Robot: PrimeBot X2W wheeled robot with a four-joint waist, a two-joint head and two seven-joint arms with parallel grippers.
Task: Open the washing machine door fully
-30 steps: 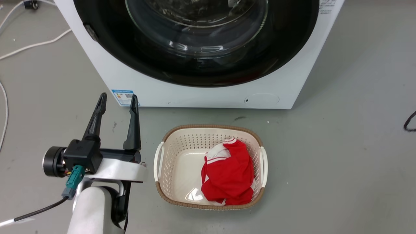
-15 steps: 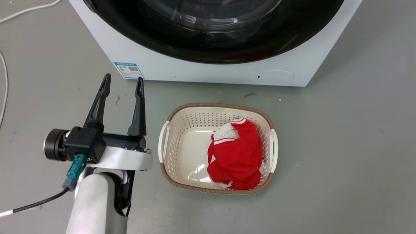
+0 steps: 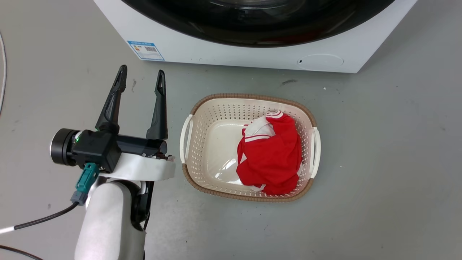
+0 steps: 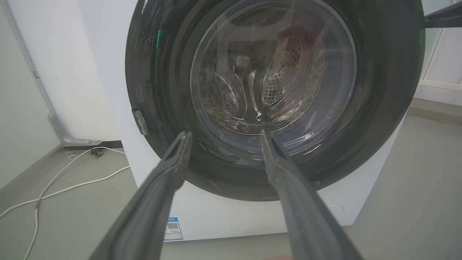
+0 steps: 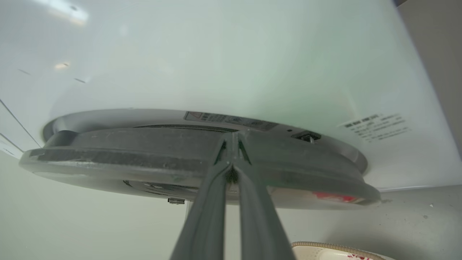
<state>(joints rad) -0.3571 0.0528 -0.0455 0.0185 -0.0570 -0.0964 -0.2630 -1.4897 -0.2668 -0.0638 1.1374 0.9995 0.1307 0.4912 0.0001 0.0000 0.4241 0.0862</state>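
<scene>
On grey floor (image 3: 379, 162), basket (image 3: 252, 96) faces washing machine (image 3: 234, 54).

The left gripper (image 3: 142, 72) juts from its pale forearm (image 3: 108, 224) at the head view's lower left, its 2 dark fingers (image 3: 112, 103) spread wide apart, while the right gripper (image 5: 231, 148) has its 2 fingers pressed together tip to tip.

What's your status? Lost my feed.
Left gripper open, holding nothing. Right gripper shut, at washing machine door rim. Door not swung out. Laundry basket on floor in front.
</scene>
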